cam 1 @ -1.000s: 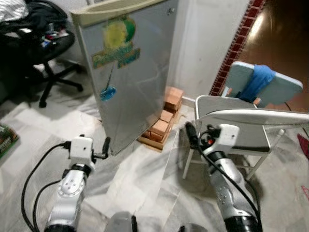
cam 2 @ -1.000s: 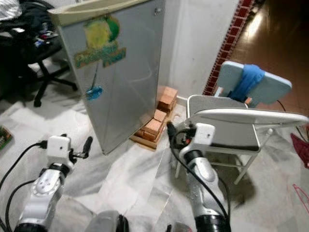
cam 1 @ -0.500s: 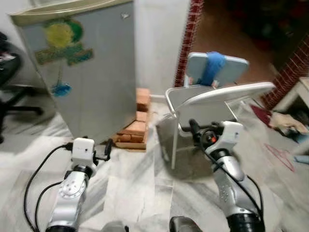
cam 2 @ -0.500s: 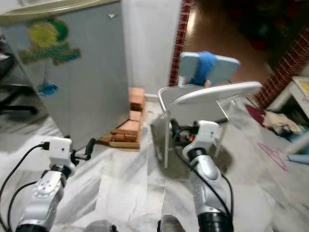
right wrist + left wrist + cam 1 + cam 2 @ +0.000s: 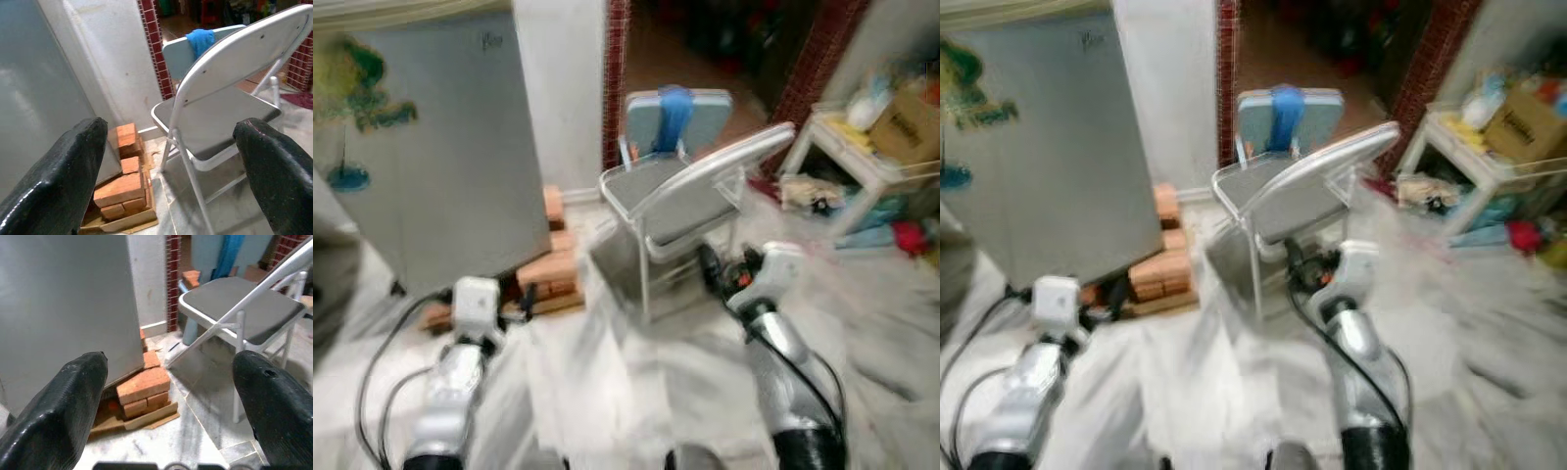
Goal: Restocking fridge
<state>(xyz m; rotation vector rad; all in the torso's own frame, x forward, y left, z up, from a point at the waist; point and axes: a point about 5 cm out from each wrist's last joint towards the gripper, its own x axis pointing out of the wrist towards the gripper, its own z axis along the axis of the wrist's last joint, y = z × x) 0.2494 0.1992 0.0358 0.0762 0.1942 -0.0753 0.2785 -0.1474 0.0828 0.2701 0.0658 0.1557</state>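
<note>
The silver fridge (image 5: 431, 166) stands shut at the left, with a yellow-green sticker on its door and red bricks (image 5: 548, 264) under its corner. My left gripper (image 5: 168, 357) is open and holds nothing, well above the floor and pointing at the fridge's corner and the bricks. My right gripper (image 5: 168, 125) is also open with nothing between its fingers, and points at the white folding chair (image 5: 675, 201) just ahead. The eye views are blurred by motion.
Behind the folding chair stands a light blue chair with a blue cloth (image 5: 674, 108) over its back, in front of a dark doorway. A white shelf (image 5: 847, 147) with a cardboard box (image 5: 901, 122) and clutter stands at the right. Marble floor lies between.
The camera has swung to the right: the fridge has slid to the picture's left, the chair to the centre, and the shelf has come into view. Both arms have swung with the camera.
</note>
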